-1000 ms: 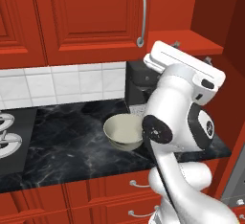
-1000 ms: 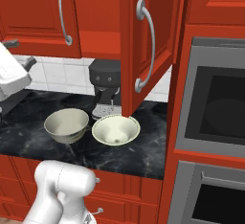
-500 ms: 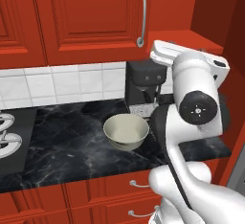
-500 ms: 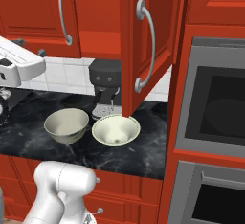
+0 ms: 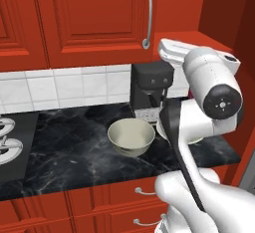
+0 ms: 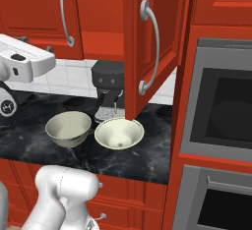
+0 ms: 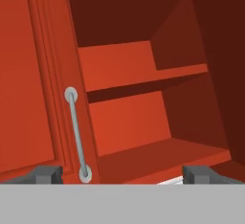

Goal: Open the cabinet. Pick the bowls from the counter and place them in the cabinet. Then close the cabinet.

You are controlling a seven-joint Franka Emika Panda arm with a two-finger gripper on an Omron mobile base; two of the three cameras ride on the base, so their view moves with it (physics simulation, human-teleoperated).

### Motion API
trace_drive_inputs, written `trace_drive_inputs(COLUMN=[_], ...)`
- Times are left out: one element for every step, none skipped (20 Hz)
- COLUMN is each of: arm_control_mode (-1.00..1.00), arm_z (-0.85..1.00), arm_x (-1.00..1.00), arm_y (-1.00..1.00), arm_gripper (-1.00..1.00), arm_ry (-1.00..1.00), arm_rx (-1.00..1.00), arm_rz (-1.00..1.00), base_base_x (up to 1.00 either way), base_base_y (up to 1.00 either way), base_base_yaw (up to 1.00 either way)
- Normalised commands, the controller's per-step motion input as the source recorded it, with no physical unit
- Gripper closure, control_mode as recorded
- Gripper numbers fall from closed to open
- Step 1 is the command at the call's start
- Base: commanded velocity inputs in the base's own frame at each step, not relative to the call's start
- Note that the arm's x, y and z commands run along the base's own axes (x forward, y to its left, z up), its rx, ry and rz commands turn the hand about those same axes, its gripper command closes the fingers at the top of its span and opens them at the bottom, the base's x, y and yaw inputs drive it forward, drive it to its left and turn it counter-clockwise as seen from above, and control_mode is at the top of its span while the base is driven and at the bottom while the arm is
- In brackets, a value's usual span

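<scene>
cabinet (image 6: 152, 42): red wall unit above the worktop. Its right door stands swung out towards the room, edge-on in the right base view; the left door (image 5: 94, 18) is shut. In the hand view the red shelves (image 7: 143, 79) inside lie bare.
worktop (image 5: 74, 147): black marble with thin white veins; it carries both bowls and a dark coffee machine (image 6: 109, 84) against the tiled wall.
arm: raised, hand up at cabinet height, looking straight into the open half.
wider bowl (image 6: 119, 133): cream, shallow, on the worktop below the open door, just beside the other bowl.
deeper bowl (image 5: 131, 136): cream, sitting on the worktop just in front of the coffee machine, not touched by anything.
tool (image 7: 123, 175): jaws spread as wide as they go, nothing between them; one fingertip (image 7: 47, 175) shows at each lower corner of the hand view.
step in hand: opening looks done on the right side; opening the left door comes now.
next move: bring the hand across from the shelves to the shut left door's handle, staying up at cabinet height.
</scene>
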Motion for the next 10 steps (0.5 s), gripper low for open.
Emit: trace_drive_inputs(arm_control_mode=[-1.0,-1.0,-1.0,-1.0,-1.0,-1.0,-1.0,-1.0,-1.0,-1.0], arm_z=[-0.01,-0.02,-0.01,-0.01,0.0,0.0,0.0,0.0,0.0,0.0], arm_x=[0.49,0.52,0.53,0.49,0.43,0.43,0.34,0.41,0.44,0.48], arm_y=[0.0,0.01,0.07,0.07,0.12,0.14,0.17,0.25,0.21,0.23], arm_gripper=[-1.0,-1.0,-1.0,-1.0,-1.0,-1.0,-1.0,-1.0,-1.0,-1.0], arm_ry=[0.0,0.0,0.0,0.0,0.0,0.0,-0.01,-0.04,-0.06,-0.05], arm_rx=[0.0,0.0,0.0,0.0,0.0,0.0,0.0,0.0,-0.02,-0.01], arm_rz=[0.02,0.02,0.02,0.02,0.02,0.02,0.0,0.0,0.0,0.0], base_base_x=[0.0,0.0,0.0,0.0,0.0,0.0,0.0,0.0,0.0,0.0], base_base_y=[0.0,0.0,0.0,0.0,0.0,0.0,0.0,0.0,0.0,0.0], base_base_yaw=[0.0,0.0,0.0,0.0,0.0,0.0,0.0,0.0,0.0,0.0])
